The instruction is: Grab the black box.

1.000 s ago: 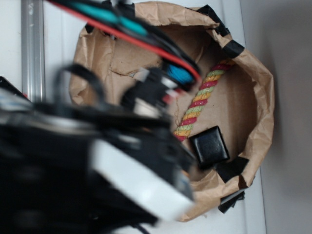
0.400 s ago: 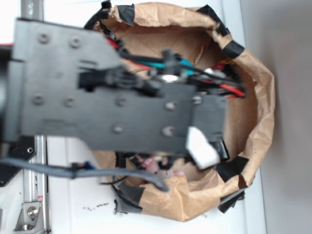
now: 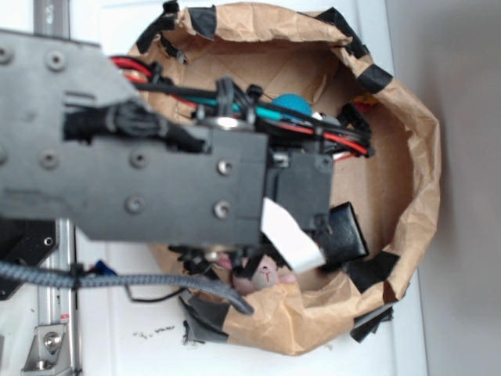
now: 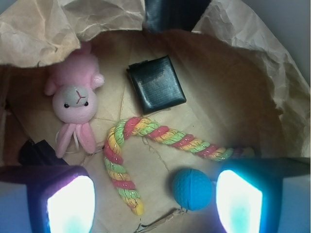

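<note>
The black box [image 4: 156, 83] lies flat on the floor of a brown paper bag [image 4: 233, 97], near its far wall in the wrist view. In the exterior view only its right part [image 3: 347, 233] shows beside the arm. My gripper [image 4: 154, 204] hovers above the bag floor, open, with nothing between its two glowing pads [image 4: 70, 204]. The box is well ahead of the fingertips, apart from them. The arm [image 3: 156, 172] covers most of the bag's left half in the exterior view.
A pink plush bunny [image 4: 75, 102] lies left of the box. A red-yellow-green rope [image 4: 146, 136] curves across the middle. A teal ball [image 4: 193, 189] sits by the right pad. Crumpled bag walls [image 3: 415, 157] with black tape patches [image 3: 376, 78] ring everything.
The arm has swung over the bag and then drawn back to the left, so the box's right part shows again beside it.
</note>
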`<state>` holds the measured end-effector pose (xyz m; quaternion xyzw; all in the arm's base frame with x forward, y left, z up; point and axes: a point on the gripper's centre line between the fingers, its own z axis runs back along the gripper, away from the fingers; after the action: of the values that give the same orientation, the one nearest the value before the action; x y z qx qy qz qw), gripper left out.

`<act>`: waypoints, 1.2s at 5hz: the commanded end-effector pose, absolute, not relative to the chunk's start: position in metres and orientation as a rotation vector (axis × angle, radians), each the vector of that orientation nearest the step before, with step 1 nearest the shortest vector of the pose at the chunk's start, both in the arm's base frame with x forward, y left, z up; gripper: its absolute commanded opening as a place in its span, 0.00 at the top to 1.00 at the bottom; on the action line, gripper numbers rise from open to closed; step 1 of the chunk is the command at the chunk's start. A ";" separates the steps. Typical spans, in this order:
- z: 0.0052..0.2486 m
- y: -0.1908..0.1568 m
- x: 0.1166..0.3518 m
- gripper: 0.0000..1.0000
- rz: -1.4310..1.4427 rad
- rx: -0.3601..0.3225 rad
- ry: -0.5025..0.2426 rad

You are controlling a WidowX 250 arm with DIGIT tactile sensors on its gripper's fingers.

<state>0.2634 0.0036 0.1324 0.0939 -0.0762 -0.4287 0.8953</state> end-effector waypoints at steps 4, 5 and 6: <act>0.090 -0.034 0.315 0.00 -1.146 0.272 -0.199; 0.080 -0.035 0.309 0.00 -1.191 0.206 -0.246; 0.071 -0.038 0.307 0.00 -1.203 0.170 -0.241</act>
<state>0.3096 -0.0282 0.0615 0.0662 -0.0945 -0.5419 0.8325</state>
